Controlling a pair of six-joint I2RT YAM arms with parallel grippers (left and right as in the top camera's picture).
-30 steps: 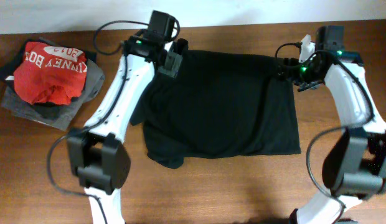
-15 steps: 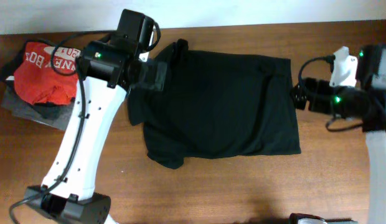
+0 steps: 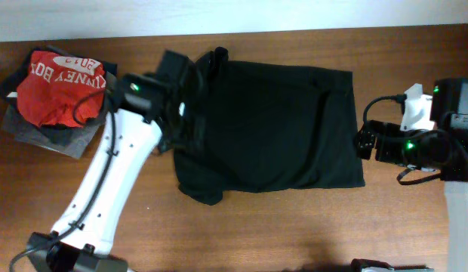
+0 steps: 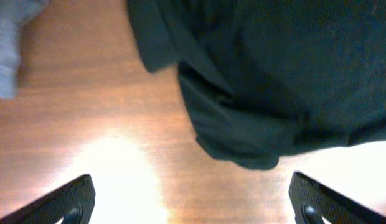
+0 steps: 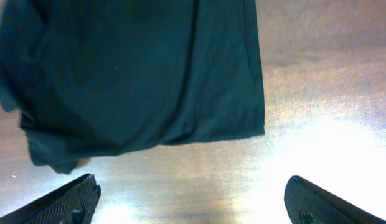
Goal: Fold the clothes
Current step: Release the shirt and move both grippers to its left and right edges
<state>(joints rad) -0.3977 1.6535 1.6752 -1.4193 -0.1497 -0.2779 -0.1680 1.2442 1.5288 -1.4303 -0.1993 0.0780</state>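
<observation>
A black T-shirt (image 3: pixel 272 125) lies spread on the wooden table, folded over, with a rumpled sleeve at its lower left. My left gripper (image 3: pixel 190 127) hovers over the shirt's left edge, open and empty; its wrist view shows the shirt (image 4: pixel 268 74) above bare wood between the fingers (image 4: pixel 193 208). My right gripper (image 3: pixel 364 143) sits just off the shirt's right edge, open and empty; its wrist view shows the shirt's corner (image 5: pixel 143 74) beyond the spread fingers (image 5: pixel 193 208).
A pile of clothes with a red printed shirt (image 3: pixel 60 87) on grey garments (image 3: pixel 38 136) lies at the far left of the table. A grey cloth edge (image 4: pixel 9 43) shows in the left wrist view. A white wall runs along the back.
Both grippers have let go of the shirt's back edge and pulled back toward the front. The left arm now hangs over the shirt's left side, the right arm beside its right edge.
</observation>
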